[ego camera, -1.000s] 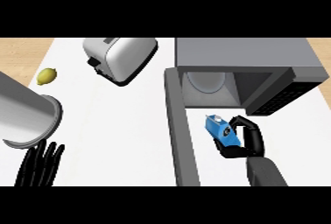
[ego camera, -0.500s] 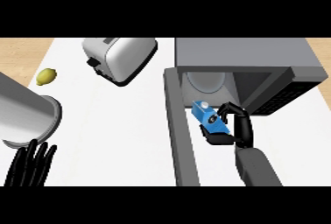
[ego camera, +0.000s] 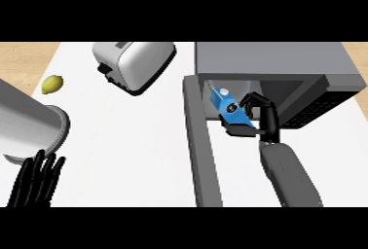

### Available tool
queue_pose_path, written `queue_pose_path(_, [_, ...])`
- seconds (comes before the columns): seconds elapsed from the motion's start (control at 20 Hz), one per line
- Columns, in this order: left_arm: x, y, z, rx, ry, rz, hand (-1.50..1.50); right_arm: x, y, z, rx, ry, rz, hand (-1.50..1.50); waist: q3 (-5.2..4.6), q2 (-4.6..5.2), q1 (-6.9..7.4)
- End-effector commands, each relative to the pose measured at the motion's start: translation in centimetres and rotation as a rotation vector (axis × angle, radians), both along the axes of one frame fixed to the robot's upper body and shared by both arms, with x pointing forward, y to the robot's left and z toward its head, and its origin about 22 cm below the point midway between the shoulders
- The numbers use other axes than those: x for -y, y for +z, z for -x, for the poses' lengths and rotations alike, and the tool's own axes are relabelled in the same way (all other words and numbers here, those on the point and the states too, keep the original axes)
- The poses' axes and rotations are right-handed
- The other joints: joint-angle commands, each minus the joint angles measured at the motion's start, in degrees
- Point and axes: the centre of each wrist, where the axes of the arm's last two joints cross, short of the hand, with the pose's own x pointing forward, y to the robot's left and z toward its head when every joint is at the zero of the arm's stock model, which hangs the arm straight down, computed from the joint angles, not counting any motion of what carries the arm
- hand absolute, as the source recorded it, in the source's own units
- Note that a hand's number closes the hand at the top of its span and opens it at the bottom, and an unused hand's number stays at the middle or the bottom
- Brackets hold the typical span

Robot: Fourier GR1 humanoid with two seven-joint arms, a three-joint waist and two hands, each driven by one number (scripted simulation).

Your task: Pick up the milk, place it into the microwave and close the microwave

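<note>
Milk: a blue carton (ego camera: 230, 111) is held at the mouth of the open microwave (ego camera: 273, 57); it does not appear to be set down inside yet.
Right hand: the right hand (ego camera: 267, 116) is curled round the carton from its right side, and the forearm enters from the lower edge.
Long axis: the carton is tilted, with its capped top pointed up and left into the opening and its base toward the wrist.
Deciding relation: the cavity (ego camera: 284, 92) lies just beyond the carton's top, so a short push inward is judged to be what is left.
Door: the door (ego camera: 201, 155) is swung open just left of the carton, over the tabletop (ego camera: 129, 146).
Left hand: the left hand (ego camera: 36, 180) is shown open and resting at the lower left, well apart from the microwave.
</note>
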Motion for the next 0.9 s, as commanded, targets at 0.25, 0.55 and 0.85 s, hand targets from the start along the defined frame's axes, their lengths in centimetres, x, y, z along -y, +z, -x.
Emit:
queue_pose_path(0.25, [0.5,-0.2,-1.0,0.021,0.002,-0.011,-1.5,1.0,2.3,-5.0,-0.059,-0.089,0.213,1.5,0.06,0.59,1.33])
queue_pose_path(0.55, [-1.0,-0.9,-0.7,-0.005,-0.032,-0.004,-1.5,-0.4,4.2,-7.2,-0.078,-0.168,0.294,1.5,0.07,0.91,2.39])
queue_pose_path(0.85, [-0.5,-0.1,-1.7,-0.01,-0.04,-0.066,-1.5,3.3,5.2,-7.9,-0.074,-0.3,0.437,1.5,0.17,1.95,4.26])
